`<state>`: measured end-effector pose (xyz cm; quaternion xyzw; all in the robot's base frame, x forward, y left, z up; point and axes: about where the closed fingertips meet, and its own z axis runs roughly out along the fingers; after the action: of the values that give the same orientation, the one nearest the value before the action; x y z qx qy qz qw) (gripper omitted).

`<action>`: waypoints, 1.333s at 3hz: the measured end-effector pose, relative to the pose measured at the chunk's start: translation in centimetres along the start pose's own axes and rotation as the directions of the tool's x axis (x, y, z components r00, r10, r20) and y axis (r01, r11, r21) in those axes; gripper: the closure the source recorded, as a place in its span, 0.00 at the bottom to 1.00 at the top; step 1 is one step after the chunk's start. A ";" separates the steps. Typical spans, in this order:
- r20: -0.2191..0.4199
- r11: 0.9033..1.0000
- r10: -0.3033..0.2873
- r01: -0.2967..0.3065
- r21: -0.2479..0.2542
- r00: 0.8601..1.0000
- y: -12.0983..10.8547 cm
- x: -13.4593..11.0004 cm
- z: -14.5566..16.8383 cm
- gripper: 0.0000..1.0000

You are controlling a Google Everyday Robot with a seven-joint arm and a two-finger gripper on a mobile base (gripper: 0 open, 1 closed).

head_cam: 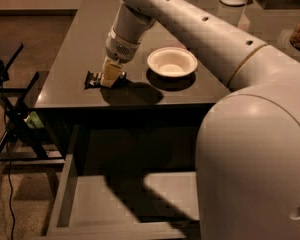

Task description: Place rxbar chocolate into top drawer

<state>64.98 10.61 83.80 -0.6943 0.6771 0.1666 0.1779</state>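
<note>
Arm [200, 29]: one arm, reaching from the lower right across the counter, with the wrist pointing steeply down near the front left.
Counter [65, 54]: dark top; it carries a bowl.
Top drawer [90, 204]: pulled open below the counter's front edge, with its pale bottom partly in the arm's shadow.
Bowl [172, 62]: white, upright, just to the right of the wrist and apart from the bar.
Gripper [111, 76]: down at the counter surface, right at the bar's right end; it is shut, pinching the bar.
Rxbar chocolate [93, 79]: held in the gripper near the counter's front left edge; its visible end sticks out to the left of the gripper.
Key relation: the bar's long axis seems to run roughly left to right, along the counter's front edge. The drawer lies below and nearer the camera, so the carry probably goes up, forward over the edge, then down.
</note>
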 end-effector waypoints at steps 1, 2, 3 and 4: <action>-0.009 1.000 0.005 -0.005 -0.011 1.000 0.4 -0.6 -0.6 1.00; 0.017 0.997 0.071 -0.070 -0.014 0.997 5.0 -0.4 -1.9 1.00; 0.005 0.997 0.070 -0.069 -0.026 0.998 5.3 -0.1 -1.2 1.00; -0.004 0.998 0.060 -0.060 -0.015 0.998 5.1 -0.5 -1.8 1.00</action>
<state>59.80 10.09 85.53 -0.6753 0.6967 0.1758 0.1663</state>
